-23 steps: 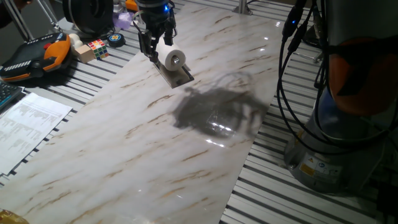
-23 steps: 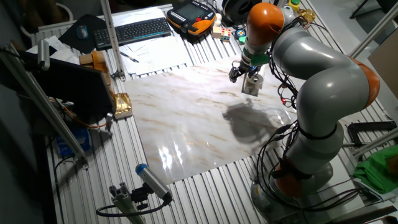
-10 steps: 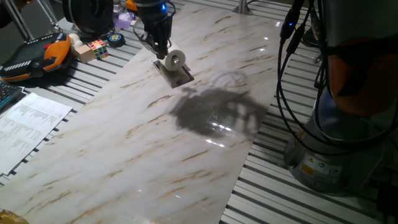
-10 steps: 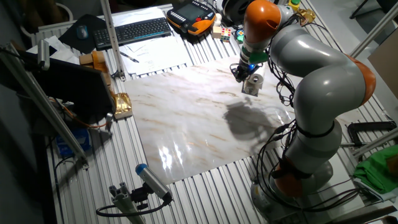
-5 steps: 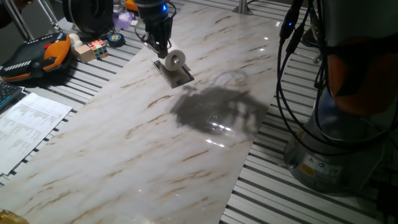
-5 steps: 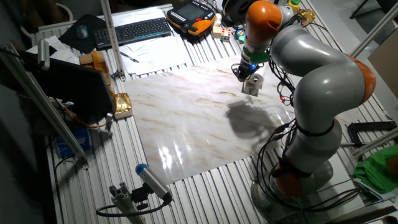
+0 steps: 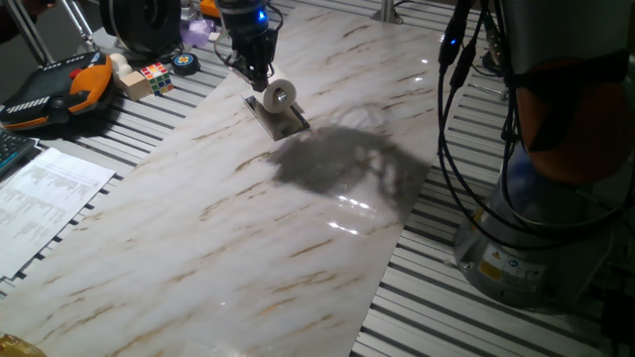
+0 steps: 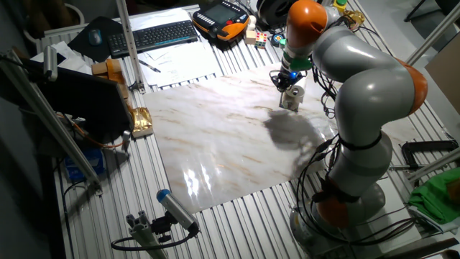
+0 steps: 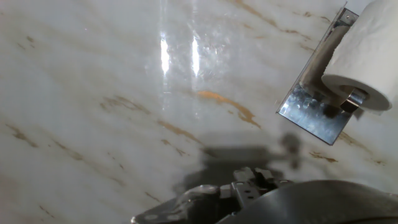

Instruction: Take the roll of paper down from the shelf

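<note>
The claw (image 7: 256, 71), apparently closed empty since straddling the roll of paper (image 7: 277, 94), hovered at its 10 o'clock; roll remained on the shelf (image 7: 281, 120).

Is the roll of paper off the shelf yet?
No. The roll of paper still sits on the shelf, above the table.

A white marble-patterned table top (image 7: 228, 238) with brown veins lies on a ribbed metal bench. Beyond its far corner sit a multicoloured puzzle cube (image 7: 155, 76), a small round dark disc (image 7: 185, 62) and an orange-and-black handheld control pendant (image 7: 60, 89). Printed white paper sheets (image 7: 45, 198) lie off the table's left edge. In the other fixed view a black computer keyboard (image 8: 154, 34) rests behind the table, and a green cloth (image 8: 440, 198) lies at far right.
</note>
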Action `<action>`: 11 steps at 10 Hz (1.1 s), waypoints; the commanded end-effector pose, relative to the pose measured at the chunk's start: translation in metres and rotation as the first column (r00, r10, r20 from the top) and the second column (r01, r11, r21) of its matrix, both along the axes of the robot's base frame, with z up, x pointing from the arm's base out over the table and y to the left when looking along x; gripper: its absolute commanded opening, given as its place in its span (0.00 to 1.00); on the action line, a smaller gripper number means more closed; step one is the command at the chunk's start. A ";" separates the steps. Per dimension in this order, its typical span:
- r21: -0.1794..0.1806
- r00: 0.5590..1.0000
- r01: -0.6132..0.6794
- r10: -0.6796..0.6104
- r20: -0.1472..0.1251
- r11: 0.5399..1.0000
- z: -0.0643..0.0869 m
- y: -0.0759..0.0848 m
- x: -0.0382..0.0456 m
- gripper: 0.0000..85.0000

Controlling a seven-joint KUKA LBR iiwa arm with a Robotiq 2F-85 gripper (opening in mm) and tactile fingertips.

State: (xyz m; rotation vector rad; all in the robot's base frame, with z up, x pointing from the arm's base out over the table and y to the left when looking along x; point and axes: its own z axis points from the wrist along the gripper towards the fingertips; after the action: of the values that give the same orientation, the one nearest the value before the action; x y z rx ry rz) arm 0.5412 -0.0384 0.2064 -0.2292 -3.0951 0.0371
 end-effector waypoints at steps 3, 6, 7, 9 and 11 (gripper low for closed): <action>-0.041 0.996 0.088 -0.088 -0.001 0.995 -0.001 -0.004 0.0043 0.01; 0.019 0.997 0.075 -0.074 -0.025 0.997 -0.009 -0.014 0.0146 0.01; 0.020 0.997 0.067 -0.067 -0.025 0.998 -0.013 -0.019 0.0188 0.01; 0.036 0.997 0.070 -0.069 -0.013 0.997 -0.022 -0.036 0.0267 0.01; 0.047 0.994 0.109 -0.109 -0.006 0.993 -0.029 -0.054 0.0239 0.01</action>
State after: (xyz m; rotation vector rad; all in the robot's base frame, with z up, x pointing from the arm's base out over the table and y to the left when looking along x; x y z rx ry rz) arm 0.5650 -0.0943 0.1768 -0.4146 -3.0702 -0.0255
